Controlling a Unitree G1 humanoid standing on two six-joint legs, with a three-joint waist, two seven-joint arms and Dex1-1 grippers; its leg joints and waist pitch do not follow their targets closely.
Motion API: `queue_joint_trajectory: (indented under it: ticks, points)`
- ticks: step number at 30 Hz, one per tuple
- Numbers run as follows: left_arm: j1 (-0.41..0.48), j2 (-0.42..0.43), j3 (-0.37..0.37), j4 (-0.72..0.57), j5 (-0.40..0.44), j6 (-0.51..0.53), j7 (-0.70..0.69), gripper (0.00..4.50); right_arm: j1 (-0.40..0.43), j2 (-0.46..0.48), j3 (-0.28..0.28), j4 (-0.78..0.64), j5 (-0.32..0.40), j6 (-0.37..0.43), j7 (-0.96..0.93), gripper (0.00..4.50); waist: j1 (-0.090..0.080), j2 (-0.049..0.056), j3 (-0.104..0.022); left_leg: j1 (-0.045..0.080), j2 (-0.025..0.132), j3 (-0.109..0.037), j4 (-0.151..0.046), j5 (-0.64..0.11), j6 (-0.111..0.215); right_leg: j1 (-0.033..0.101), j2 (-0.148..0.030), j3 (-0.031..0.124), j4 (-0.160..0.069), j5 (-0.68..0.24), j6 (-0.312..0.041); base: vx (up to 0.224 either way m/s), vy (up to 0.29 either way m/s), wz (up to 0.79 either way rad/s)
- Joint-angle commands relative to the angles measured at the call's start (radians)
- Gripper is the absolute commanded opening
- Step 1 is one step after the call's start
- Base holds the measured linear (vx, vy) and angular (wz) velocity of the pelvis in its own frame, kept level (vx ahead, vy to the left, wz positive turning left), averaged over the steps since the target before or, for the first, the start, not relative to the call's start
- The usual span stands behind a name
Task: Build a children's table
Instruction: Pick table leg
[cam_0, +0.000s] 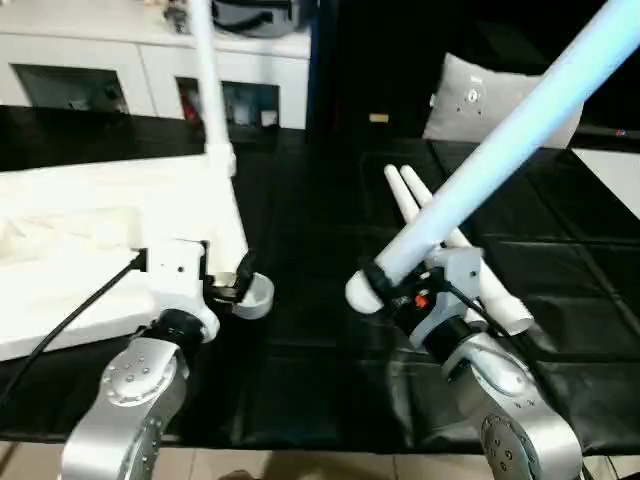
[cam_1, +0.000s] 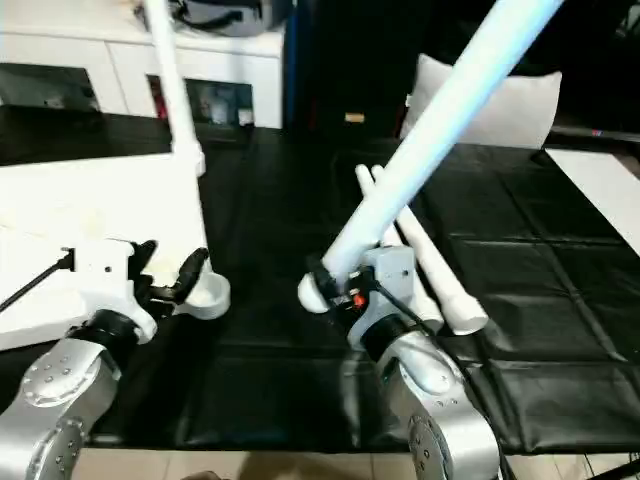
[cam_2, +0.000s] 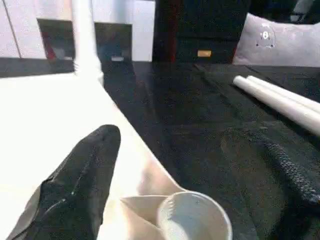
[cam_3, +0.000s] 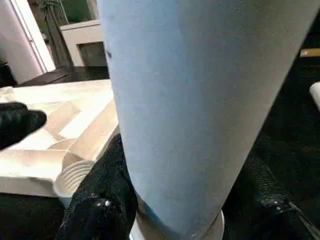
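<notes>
The children's table top (cam_0: 90, 230) lies upside down at the left. One white leg (cam_0: 208, 80) stands upright in its far corner socket. My left gripper (cam_1: 172, 265) is open at the near corner, one black finger (cam_2: 85, 175) over the top's edge, and the round empty socket (cam_2: 192, 217) sits between its fingers. My right gripper (cam_1: 340, 285) is shut on a long white leg (cam_0: 500, 140) near its thick end. That leg tilts up toward the back right, and its thick end (cam_0: 362, 291) hangs a short way right of the socket. Two more legs (cam_0: 440, 225) lie on the mat behind.
A black mat (cam_0: 320, 360) covers the work surface. A white cabinet with shelves (cam_0: 100, 60) stands along the back left. A grey cushion (cam_0: 480, 100) is at the back right, and a flat white board (cam_0: 610, 175) lies at the right edge.
</notes>
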Motion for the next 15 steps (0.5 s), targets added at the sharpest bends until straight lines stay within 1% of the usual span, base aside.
queue_joint_trajectory:
  ticks: [1,2,3,4,5,6,7,8,9,10,11,12,13,14,15]
  points:
    - [-0.004,0.006,-0.003,0.001,0.000,0.017,-0.014,3.70,0.003,0.031,-0.015,0.001,0.010,-0.023,-0.032,1.91,-0.011,0.022,-0.045,0.046,0.045,-0.026,-0.114,-0.547,0.006,-0.003,-0.023,-0.004,-0.080,-0.465,-0.034,-0.041,0.094,-0.05]
    - [-0.004,0.007,-0.003,0.000,0.000,0.019,-0.015,3.70,0.002,0.033,-0.016,0.003,0.011,-0.025,-0.032,1.91,-0.013,0.025,-0.045,0.051,0.045,-0.026,-0.114,-0.575,-0.003,-0.007,-0.024,-0.008,-0.084,-0.476,-0.032,-0.062,0.084,-0.04]
    - [-0.001,0.015,-0.005,-0.003,0.009,0.020,-0.021,3.70,0.001,0.038,-0.020,0.016,0.008,-0.022,-0.039,1.91,-0.022,0.029,-0.043,0.051,0.044,-0.027,-0.123,-0.625,-0.019,-0.002,-0.016,-0.019,-0.082,-0.476,-0.022,-0.064,0.072,-0.03]
    - [-0.001,0.015,-0.005,-0.003,0.009,0.020,-0.021,3.70,0.001,0.038,-0.020,0.016,0.008,-0.022,-0.039,1.91,-0.024,0.031,-0.043,0.051,0.043,-0.025,-0.128,-0.650,-0.026,-0.003,-0.010,-0.025,-0.079,-0.469,-0.023,-0.064,0.072,-0.03]
    - [0.002,0.018,-0.004,-0.005,0.015,0.020,-0.022,3.70,0.005,0.037,-0.021,0.024,0.012,-0.021,-0.031,1.91,-0.032,0.035,-0.039,0.047,0.043,-0.017,-0.146,-0.705,-0.044,0.000,0.005,-0.044,-0.071,-0.462,-0.021,-0.055,0.059,-0.02]
    - [0.009,0.012,0.002,-0.008,0.015,0.021,-0.018,3.70,0.014,0.029,-0.018,0.026,0.012,-0.024,-0.023,1.91,-0.038,0.038,-0.037,0.035,0.045,-0.002,-0.172,-0.759,-0.064,0.012,0.025,-0.066,-0.045,-0.436,-0.025,-0.065,0.052,0.01]
    - [0.009,0.011,0.003,-0.008,0.014,0.021,-0.018,3.70,0.015,0.028,-0.017,0.027,0.012,-0.025,-0.023,1.91,-0.038,0.041,-0.037,0.026,0.048,0.008,-0.190,-0.788,-0.073,0.025,0.037,-0.078,-0.011,-0.399,-0.031,-0.065,0.052,0.01]
    - [0.013,0.007,0.005,-0.008,0.014,0.019,-0.018,3.70,0.019,0.023,-0.014,0.024,0.014,-0.018,-0.017,1.91,-0.022,0.039,-0.035,0.003,0.053,0.039,-0.230,-0.818,-0.081,0.054,0.051,-0.099,0.080,-0.296,-0.045,-0.091,0.024,0.13]
    - [0.012,0.009,0.002,-0.007,0.017,0.017,-0.020,3.70,0.018,0.024,-0.015,0.023,0.021,-0.004,-0.012,1.91,-0.002,0.024,-0.025,-0.024,0.059,0.080,-0.264,-0.829,-0.082,0.074,0.056,-0.098,0.141,-0.261,-0.048,-0.104,-0.050,0.22]
    - [0.012,0.010,0.001,-0.006,0.018,0.015,-0.022,3.70,0.017,0.025,-0.016,0.022,0.024,0.000,-0.010,1.91,0.019,0.015,-0.022,-0.023,0.063,0.094,-0.259,-0.778,-0.095,0.072,0.036,-0.068,0.135,-0.352,-0.039,-0.104,-0.050,0.22]
    - [0.010,0.009,0.001,0.003,0.023,0.010,-0.019,3.70,0.013,0.021,-0.011,0.023,0.029,0.012,0.001,1.91,0.022,-0.048,-0.016,0.119,0.026,0.028,0.101,-0.435,-0.085,-0.120,-0.161,0.064,-0.165,-0.950,0.035,-0.058,-0.108,0.31]
    - [0.007,0.006,0.003,0.008,0.024,0.010,-0.015,3.70,0.010,0.018,-0.007,0.025,0.029,0.020,0.005,1.91,-0.002,-0.025,-0.027,-0.003,-0.003,-0.121,0.174,-0.139,-0.021,-0.012,-0.230,0.159,-0.151,-1.002,-0.032,0.000,0.000,0.00]
    - [0.004,0.003,0.005,0.011,0.025,0.011,-0.012,3.70,0.009,0.010,-0.001,0.026,0.024,0.028,0.008,1.91,0.012,-0.025,-0.025,-0.035,-0.009,-0.163,0.172,-0.122,-0.034,0.039,-0.226,0.151,-0.125,-0.943,-0.075,0.000,0.000,0.00]
    - [0.000,0.001,0.005,0.014,0.025,0.012,-0.010,3.70,0.007,0.004,0.003,0.027,0.021,0.035,0.011,1.91,0.024,-0.022,-0.025,-0.002,0.017,-0.175,0.122,-0.185,-0.059,0.031,-0.186,0.122,-0.092,-0.754,-0.143,-0.020,0.111,-0.12]
    - [-0.003,-0.004,0.000,0.014,0.026,0.015,-0.009,3.70,0.008,-0.001,0.003,0.025,0.029,0.049,0.019,1.91,0.019,-0.011,-0.021,0.059,0.017,-0.142,0.015,-0.299,-0.019,0.012,-0.070,0.054,-0.055,-0.593,-0.203,-0.147,0.105,0.24]
